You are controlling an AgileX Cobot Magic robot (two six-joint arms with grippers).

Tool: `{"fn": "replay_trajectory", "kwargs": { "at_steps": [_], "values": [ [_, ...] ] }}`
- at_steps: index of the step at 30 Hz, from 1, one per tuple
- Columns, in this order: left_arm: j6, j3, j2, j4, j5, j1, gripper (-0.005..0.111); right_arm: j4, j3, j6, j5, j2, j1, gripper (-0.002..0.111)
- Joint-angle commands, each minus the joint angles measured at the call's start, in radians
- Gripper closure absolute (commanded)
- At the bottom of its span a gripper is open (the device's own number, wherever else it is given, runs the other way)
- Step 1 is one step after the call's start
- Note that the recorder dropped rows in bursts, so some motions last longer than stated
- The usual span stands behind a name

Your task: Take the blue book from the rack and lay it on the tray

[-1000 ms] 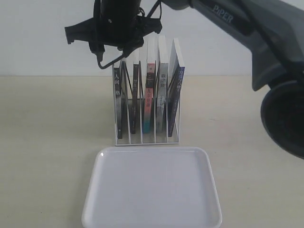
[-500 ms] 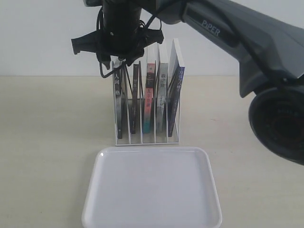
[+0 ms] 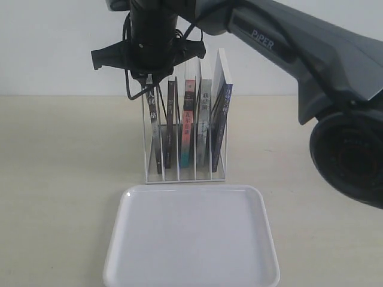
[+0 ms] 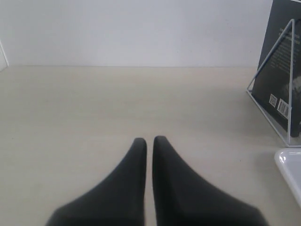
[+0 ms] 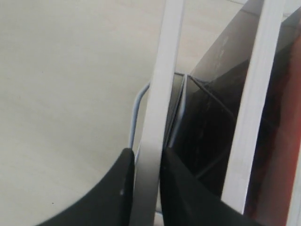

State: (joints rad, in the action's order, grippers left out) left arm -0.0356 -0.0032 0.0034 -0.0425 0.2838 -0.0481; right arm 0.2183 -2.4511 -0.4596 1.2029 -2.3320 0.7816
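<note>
The blue book (image 3: 224, 103) stands in the rightmost slot of the white wire rack (image 3: 185, 177), blue spine facing me, untouched. The white tray (image 3: 191, 239) lies in front of the rack with nothing on it. My right gripper (image 3: 149, 76) hangs over the rack's left end. Its fingers (image 5: 123, 181) are shut on the top page edge of the leftmost black-spined book (image 5: 162, 84), which leans in its slot (image 3: 154, 133). My left gripper (image 4: 149, 140) is shut and holds nothing, low over the table, left of the rack (image 4: 272, 70).
Three more books fill the middle slots: a black-spined one (image 3: 170, 122), a pink-and-teal one (image 3: 188, 122) and a pale one (image 3: 204, 116). The right arm (image 3: 299, 54) reaches across from the right above the rack. A tray corner (image 4: 289, 165) shows near the left gripper.
The right gripper has sunk a little onto the rack's left end. The leftmost black-spined book now leans, its lower end shifted right. The blue book and tray have not moved.
</note>
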Motion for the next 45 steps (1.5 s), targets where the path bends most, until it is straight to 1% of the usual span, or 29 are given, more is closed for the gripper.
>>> {"fn": "replay_trajectory", "kwargs": {
  "at_steps": [1,2,3,17,27,45],
  "values": [
    [0.002,0.003,-0.003,0.001,-0.006,0.0,0.103,0.02,-0.005,-0.013,-0.019,0.011,-0.005,0.101],
    [0.002,0.003,-0.003,0.001,-0.006,0.0,0.103,0.02,-0.005,-0.013,-0.019,0.016,-0.005,0.108],
    [0.002,0.003,-0.003,0.001,-0.006,0.0,0.103,0.022,-0.005,-0.018,-0.021,0.017,-0.005,0.108],
    [0.002,0.003,-0.003,0.001,-0.006,0.0,0.103,0.081,-0.005,-0.102,-0.041,0.091,-0.005,0.108],
    [0.002,0.003,-0.003,0.001,-0.006,0.0,0.103,0.071,-0.087,-0.094,0.017,0.098,-0.005,0.109],
    [0.002,0.003,-0.003,0.001,-0.006,0.0,0.103,0.073,-0.089,-0.08,0.018,0.067,-0.005,0.109]
  ]
}}
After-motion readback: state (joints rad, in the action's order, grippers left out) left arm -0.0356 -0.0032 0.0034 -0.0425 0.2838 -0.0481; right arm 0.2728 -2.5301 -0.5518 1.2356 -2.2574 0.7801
